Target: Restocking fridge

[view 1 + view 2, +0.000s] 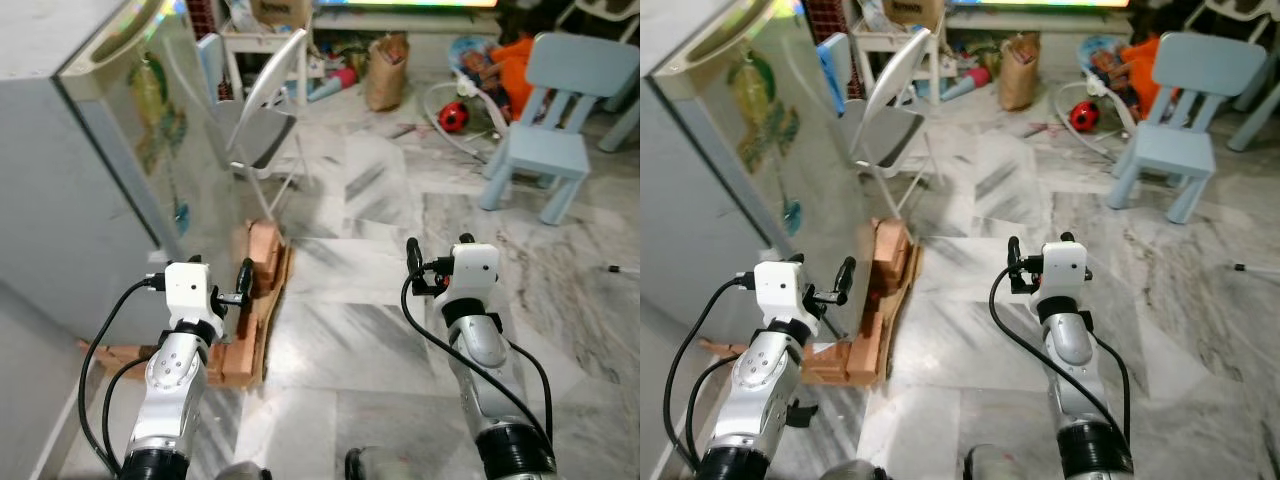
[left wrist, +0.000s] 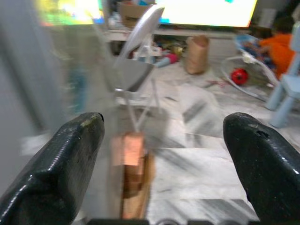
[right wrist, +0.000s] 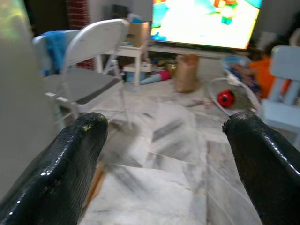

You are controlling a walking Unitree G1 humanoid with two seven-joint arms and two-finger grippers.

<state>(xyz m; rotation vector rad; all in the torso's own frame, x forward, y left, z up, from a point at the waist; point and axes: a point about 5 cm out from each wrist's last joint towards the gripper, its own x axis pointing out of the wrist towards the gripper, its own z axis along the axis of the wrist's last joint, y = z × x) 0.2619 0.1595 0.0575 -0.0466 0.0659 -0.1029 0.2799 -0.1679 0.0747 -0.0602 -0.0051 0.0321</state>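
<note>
Fridge (image 1: 70, 170): grey cabinet at the robot's left, door shut, its front carrying faded stickers. It stands on the wooden pallet.

Wooden pallet (image 1: 258, 300): pale reddish timber pieces on the floor at the foot of the fridge, running along its base; also seen blurred in the left wrist view (image 2: 133, 178).

Left gripper (image 1: 243, 283): raised in front of the robot, beside the fridge and above the wooden pallet; fingers (image 2: 61, 164) spread wide apart, nothing between them.

Right gripper (image 1: 413, 258): raised over bare floor, well apart from the fridge; fingers (image 3: 70, 164) spread wide apart, nothing between them.

Folding chair (image 1: 270, 95): white, with a grey seat, standing on the floor just beyond the fridge.

Child's chair (image 1: 550, 130): light blue plastic, on the floor at the robot's far right.

Brown paper bag (image 1: 387, 72): upright on the floor at the far side of the room, near a low white shelf (image 1: 260, 45).

Red ball (image 1: 453, 117): on the floor inside a white tubular frame, between the brown paper bag and the child's chair.

Screen (image 3: 206, 21): bright, on the far wall above the brown paper bag.

Person: an orange-clad figure (image 1: 500, 60) low on the floor behind the child's chair, too blurred to detail.
</note>
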